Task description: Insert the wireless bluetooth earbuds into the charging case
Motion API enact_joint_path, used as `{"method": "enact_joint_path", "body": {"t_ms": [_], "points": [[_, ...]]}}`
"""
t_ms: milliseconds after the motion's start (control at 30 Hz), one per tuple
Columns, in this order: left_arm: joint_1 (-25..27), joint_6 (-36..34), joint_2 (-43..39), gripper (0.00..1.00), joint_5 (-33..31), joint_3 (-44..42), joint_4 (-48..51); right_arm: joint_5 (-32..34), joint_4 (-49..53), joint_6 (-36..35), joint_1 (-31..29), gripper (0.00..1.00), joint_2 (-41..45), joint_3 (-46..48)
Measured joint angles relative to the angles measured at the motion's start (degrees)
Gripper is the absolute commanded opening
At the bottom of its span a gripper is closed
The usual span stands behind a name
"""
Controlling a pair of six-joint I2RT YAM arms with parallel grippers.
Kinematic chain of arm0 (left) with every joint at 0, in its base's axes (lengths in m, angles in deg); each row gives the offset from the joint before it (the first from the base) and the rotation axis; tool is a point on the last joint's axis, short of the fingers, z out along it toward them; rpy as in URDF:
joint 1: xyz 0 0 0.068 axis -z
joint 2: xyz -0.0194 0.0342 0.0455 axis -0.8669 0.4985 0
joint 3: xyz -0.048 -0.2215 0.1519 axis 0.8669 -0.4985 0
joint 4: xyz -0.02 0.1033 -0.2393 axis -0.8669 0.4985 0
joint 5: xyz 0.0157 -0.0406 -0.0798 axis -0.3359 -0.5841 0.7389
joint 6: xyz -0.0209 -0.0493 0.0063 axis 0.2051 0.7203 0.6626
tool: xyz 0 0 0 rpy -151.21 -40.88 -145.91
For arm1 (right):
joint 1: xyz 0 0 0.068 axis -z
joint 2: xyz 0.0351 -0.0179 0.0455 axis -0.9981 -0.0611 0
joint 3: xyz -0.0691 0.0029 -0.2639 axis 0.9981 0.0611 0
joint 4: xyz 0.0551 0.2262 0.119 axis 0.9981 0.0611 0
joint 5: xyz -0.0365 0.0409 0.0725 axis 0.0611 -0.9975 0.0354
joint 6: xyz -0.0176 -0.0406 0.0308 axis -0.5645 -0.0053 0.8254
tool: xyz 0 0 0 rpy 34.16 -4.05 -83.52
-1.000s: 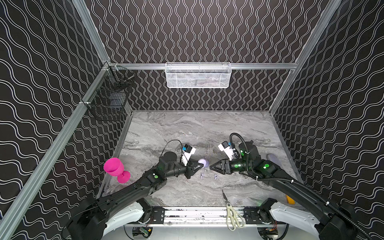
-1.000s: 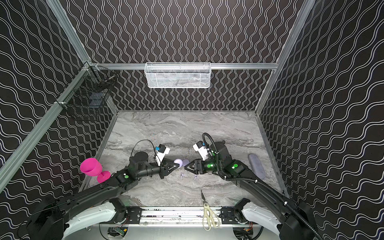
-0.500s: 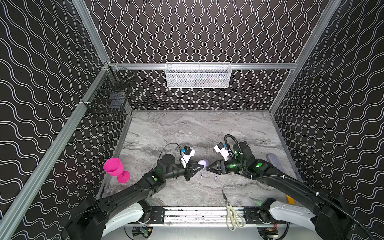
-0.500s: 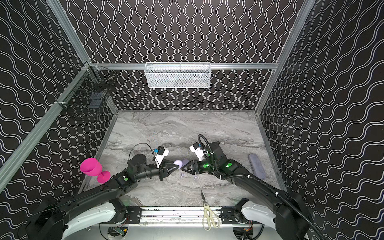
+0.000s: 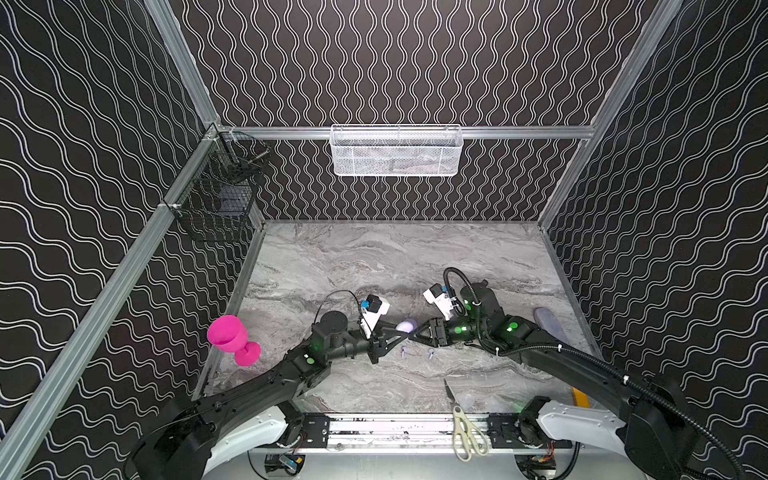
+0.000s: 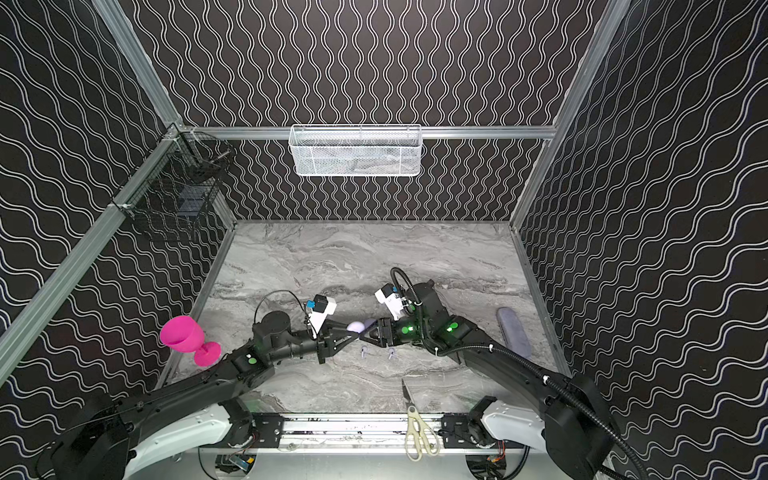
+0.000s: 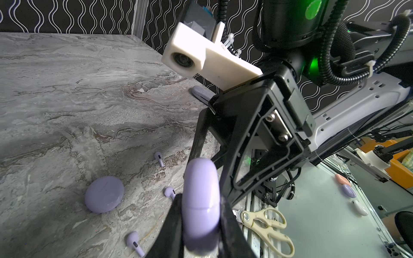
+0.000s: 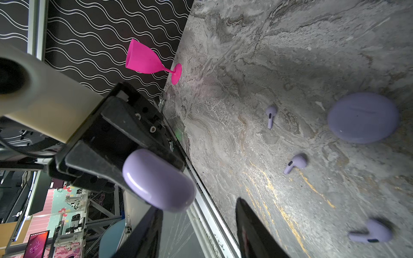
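we judge the task to be at its very start; no earbud sits in a case yet; the left gripper (image 7: 201, 214) is clamped on the flat faces of a lavender charging case (image 8: 157, 179), holding it on edge and clear of the marble table (image 5: 374, 266), about the middle of the scene; a seam runs round the case and we see no gap along it, so we take the lid to be closed; the right gripper (image 8: 199, 207) faces it from the right with its jaws apart and nothing between them, its tips close to the case; whether they touch it we cannot tell; the earbuds (image 8: 295, 164) lie loose on the table, three of them showing in the wrist views and two in both top views, just to the near side of where the grippers meet, each apart from the others; a second lavender puck (image 7: 104, 194) lies flat and closed on the table close by them, and may be another case; what is left, as we read it, is nearly everything: open the held case, likely with the right gripper's help, then pick up each small earbud and seat it stem-down in its well, and likewise for the puck on the table if it is a case too.
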Motion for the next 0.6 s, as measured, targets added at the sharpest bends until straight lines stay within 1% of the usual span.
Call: {"method": "enact_joint_path", "body": {"t_ms": [500,600], "points": [[1.14,-0.07,-0.33,0.19,-0.79,-1.29,-2.10,-0.24,2.49,-2.08,0.83,0.54,-0.09,-1.79],[1.44,-0.20,-0.28,0.19,0.11,-1.42,-2.12,0.26,2.45,-2.19,1.25,0.54,0.00,-2.27]]}}
